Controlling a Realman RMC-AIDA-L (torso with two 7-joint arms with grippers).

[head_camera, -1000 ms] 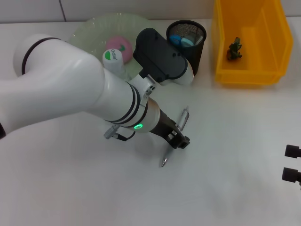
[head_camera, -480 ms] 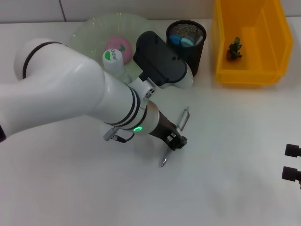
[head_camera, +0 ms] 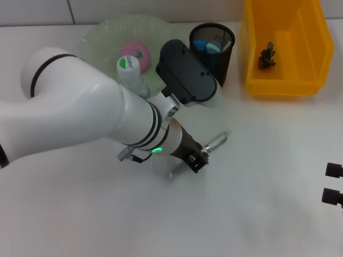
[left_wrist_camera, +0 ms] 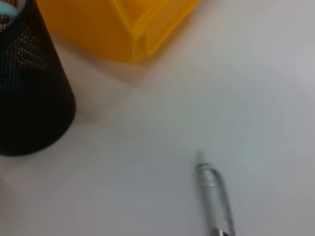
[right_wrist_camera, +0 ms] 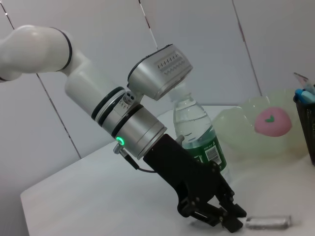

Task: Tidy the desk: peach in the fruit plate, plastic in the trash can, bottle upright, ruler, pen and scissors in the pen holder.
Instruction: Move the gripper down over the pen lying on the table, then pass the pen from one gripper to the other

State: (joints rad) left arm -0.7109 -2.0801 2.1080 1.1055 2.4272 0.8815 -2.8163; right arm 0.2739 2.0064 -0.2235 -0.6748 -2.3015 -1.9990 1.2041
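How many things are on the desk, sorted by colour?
Yellow: 1, the bin
Black: 1, the mesh pen holder
Pink: 1, the peach
Pale green: 1, the fruit plate
Clear with green label: 1, the bottle
Silver: 1, the pen, at the left gripper
Total: 6

The tabletop (head_camera: pixel 257 214) lay bare in front and to the right. Behind, the pen holder (head_camera: pixel 213 51), yellow bin (head_camera: pixel 284 80) and bottle (head_camera: pixel 131 75) stood in the way.

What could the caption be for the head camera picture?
Left gripper lifting the silver pen off the white desk, near the black pen holder.
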